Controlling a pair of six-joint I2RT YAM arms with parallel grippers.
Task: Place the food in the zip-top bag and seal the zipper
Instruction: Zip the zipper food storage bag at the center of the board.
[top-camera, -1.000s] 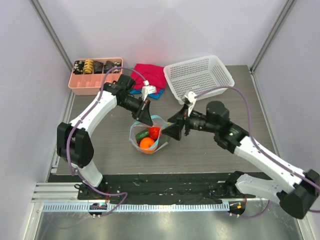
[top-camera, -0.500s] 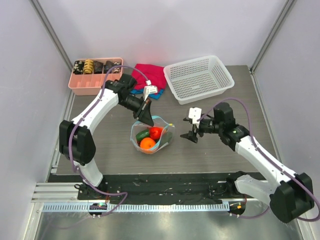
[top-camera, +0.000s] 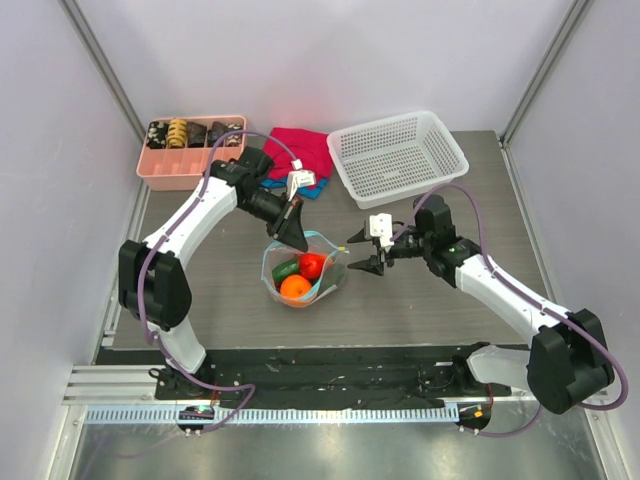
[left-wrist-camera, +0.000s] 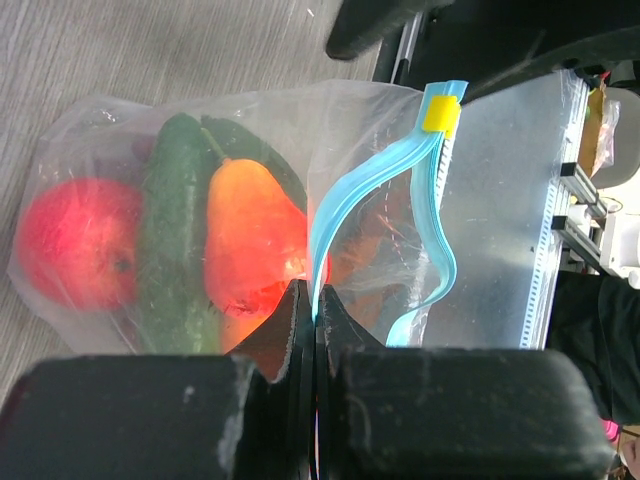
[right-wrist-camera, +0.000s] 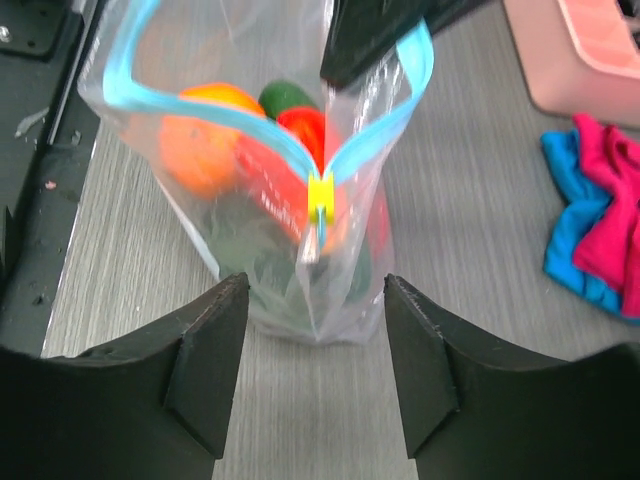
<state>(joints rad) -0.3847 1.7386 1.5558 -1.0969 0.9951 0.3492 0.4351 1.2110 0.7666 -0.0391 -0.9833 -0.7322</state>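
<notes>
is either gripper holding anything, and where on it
The left gripper pinches the clear plastic zip-top bag by its blue zipper strip; the right gripper is open, holding nothing.

Left arm reaches forward with elbow raised, wrist tipped down, left gripper (top-camera: 293, 232) fingers (left-wrist-camera: 300, 320) pinched tight on the zipper (left-wrist-camera: 317, 250); right arm extends low, pointing left, right gripper (top-camera: 360, 256) fingers (right-wrist-camera: 210, 340) spread apart.
</notes>
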